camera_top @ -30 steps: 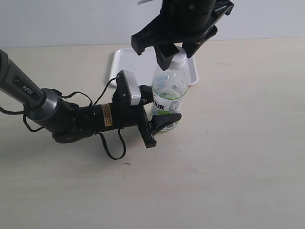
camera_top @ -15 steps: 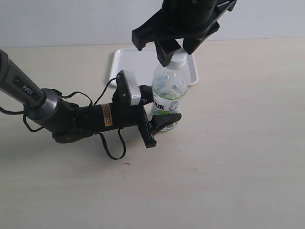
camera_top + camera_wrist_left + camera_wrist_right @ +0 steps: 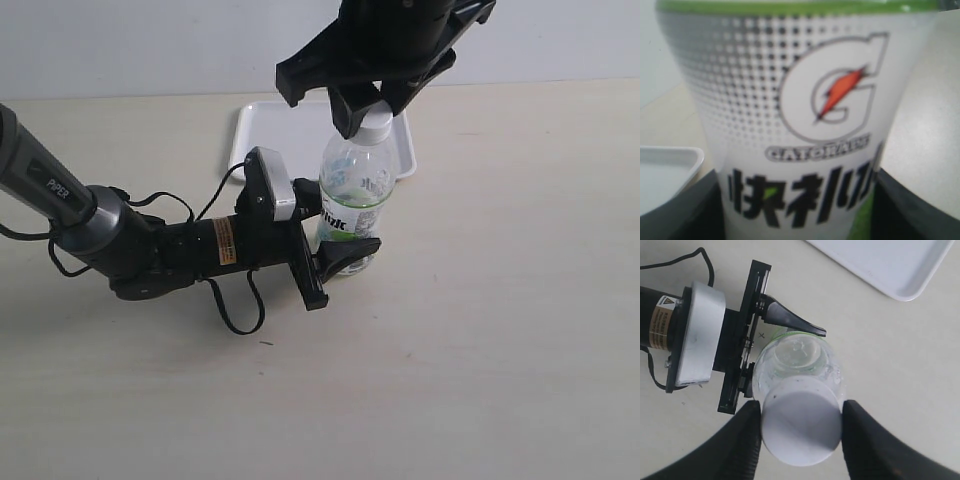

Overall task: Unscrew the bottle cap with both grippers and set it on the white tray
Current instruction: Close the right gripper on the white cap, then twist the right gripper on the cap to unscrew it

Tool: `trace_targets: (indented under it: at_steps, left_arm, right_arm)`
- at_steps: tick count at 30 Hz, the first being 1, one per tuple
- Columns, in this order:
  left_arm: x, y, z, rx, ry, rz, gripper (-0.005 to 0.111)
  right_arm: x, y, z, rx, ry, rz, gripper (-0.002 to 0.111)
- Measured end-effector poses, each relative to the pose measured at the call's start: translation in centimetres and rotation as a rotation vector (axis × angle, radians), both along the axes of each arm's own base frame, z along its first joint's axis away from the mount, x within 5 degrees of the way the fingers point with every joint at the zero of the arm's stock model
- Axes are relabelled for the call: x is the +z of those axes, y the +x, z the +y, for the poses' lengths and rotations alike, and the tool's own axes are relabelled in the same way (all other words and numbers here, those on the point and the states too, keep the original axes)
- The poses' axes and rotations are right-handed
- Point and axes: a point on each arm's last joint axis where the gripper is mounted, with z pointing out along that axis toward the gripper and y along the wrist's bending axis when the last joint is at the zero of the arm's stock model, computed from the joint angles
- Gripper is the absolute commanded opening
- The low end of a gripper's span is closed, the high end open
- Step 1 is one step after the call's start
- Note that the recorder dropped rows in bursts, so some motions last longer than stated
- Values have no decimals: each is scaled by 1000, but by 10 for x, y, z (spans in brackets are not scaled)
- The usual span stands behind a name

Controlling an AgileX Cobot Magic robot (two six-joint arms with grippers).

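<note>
Bottle (image 3: 352, 205) stood upright on table (image 3: 500, 300), middle of frame; white tray (image 3: 260, 130) just behind, upper middle. Lower body pinched by left pincer (image 3: 345, 245). Bottle cap (image 3: 801, 421), on neck, pinched by right pincer (image 3: 801, 435). Cap judged light, hard; best held by ribbed sides. Bottle thin, easily squashed.

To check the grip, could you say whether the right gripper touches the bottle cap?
Touching. The right wrist view shows the right gripper with both jaws against the bottle cap, no gap.
</note>
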Motion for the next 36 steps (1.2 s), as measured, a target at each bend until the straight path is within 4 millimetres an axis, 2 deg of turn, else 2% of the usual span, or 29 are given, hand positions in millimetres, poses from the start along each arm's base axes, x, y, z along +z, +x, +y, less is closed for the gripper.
trace_targets:
  at_steps: [7, 26, 36]
  left_arm:
    - [0, 0, 0, 0, 0, 0, 0]
    - [0, 0, 0, 0, 0, 0, 0]
    - [0, 0, 0, 0, 0, 0, 0]
  right_arm:
    - [0, 0, 0, 100, -31, -7, 0]
    - [0, 0, 0, 510, -163, -41, 0]
    - [0, 0, 0, 563, -180, -45, 0]
